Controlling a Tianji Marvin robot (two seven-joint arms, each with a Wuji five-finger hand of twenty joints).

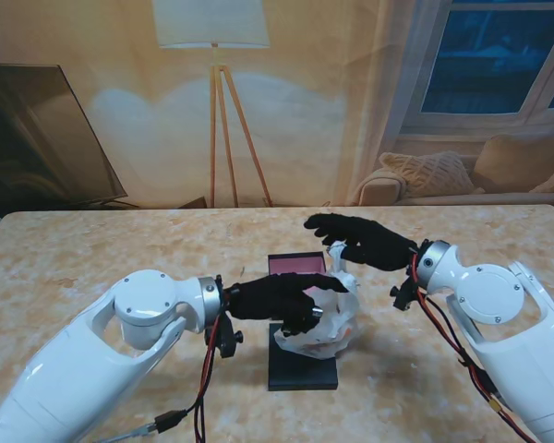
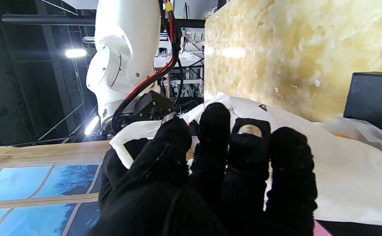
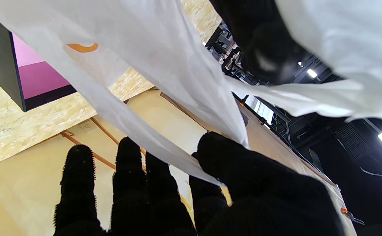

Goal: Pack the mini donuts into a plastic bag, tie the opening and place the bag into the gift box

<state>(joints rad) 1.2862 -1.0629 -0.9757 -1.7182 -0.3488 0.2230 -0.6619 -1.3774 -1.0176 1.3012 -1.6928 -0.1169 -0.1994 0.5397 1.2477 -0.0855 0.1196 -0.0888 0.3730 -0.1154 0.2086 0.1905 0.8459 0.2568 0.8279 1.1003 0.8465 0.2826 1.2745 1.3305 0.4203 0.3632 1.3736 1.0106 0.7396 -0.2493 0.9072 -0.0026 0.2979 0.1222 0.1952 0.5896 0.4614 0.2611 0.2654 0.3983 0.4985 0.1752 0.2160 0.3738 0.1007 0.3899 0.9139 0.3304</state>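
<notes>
White plastic bag [image 1: 321, 318] seen over gift box [image 1: 302, 369], black w/ pink interior, mid-table [image 1: 92, 249]; whether bag rests in box or is lifted not determinable. Bag handle strip pinched betw. thumb and fingers [image 3: 207, 154] of right hand [image 1: 365, 240], at far side of bag. Left hand [image 1: 277, 300] closed on bag's near-left edge, fingers [image 2: 210, 131] curled over plastic. Orange shape [image 3: 81, 47] seen through bag wall; donuts not clearly made out.

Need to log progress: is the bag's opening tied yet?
Not tied. The plastic bag has loose strips, one pinched by the right hand, one by the left hand; no knot shows.
</notes>
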